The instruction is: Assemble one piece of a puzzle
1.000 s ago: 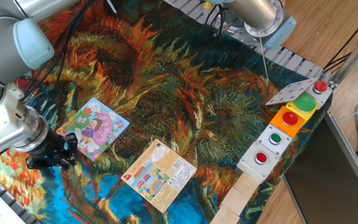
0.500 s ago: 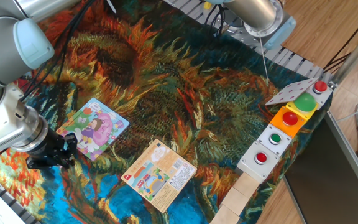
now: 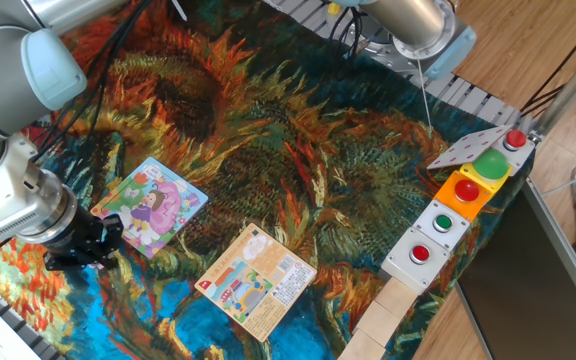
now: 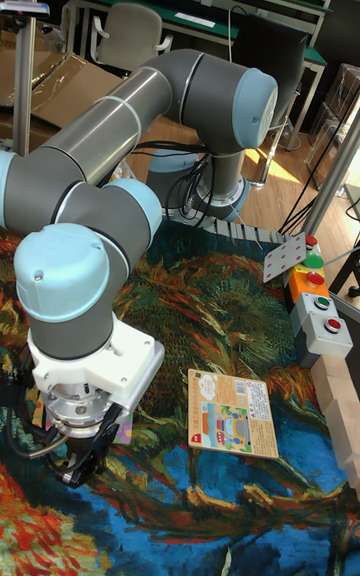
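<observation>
gripper [image 3: 88, 245] in the same spot as 1 s ago, sitting at the near-left corner of the puzzle [image 3: 150, 206]. Nothing else moved either.

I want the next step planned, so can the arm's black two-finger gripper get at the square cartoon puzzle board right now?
Probably yes. The gripper hangs beside the puzzle board's near corner, and nothing lies between them. The orange-peach card sits apart.

A desk [image 3: 298, 150] under sunflower-print cloth carries the puzzle [image 3: 151, 207] lower left, an orange-peach card [image 3: 257, 279] bottom center.
</observation>
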### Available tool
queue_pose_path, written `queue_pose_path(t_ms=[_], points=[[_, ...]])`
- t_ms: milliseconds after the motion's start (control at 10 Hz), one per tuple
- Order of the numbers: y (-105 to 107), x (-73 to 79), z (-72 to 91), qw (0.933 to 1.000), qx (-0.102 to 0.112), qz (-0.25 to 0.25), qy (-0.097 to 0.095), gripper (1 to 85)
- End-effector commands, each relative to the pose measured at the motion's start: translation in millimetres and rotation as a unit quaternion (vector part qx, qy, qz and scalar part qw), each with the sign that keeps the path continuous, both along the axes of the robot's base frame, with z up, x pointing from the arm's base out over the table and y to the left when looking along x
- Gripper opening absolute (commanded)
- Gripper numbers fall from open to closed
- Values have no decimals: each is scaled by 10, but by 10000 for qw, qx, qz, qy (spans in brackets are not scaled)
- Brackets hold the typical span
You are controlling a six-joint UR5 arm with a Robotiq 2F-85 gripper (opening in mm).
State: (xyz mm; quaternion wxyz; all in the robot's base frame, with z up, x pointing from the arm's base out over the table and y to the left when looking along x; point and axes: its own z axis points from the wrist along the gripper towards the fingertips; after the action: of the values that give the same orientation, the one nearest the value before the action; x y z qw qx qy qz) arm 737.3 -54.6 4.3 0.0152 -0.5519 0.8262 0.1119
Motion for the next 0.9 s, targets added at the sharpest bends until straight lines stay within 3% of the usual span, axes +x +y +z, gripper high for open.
queue_pose_path(t_ms=[0, 100, 300, 700, 800], points=[[20, 5, 40, 10000, 43, -27, 14, 33], [30, 13, 43, 10000, 43, -29, 7, 120], [32, 18, 38, 10000, 45, -6, 2, 163], [53, -5, 41, 9999, 98, -4, 49, 363], [57, -5, 42, 9999, 106, -4, 49, 373]])
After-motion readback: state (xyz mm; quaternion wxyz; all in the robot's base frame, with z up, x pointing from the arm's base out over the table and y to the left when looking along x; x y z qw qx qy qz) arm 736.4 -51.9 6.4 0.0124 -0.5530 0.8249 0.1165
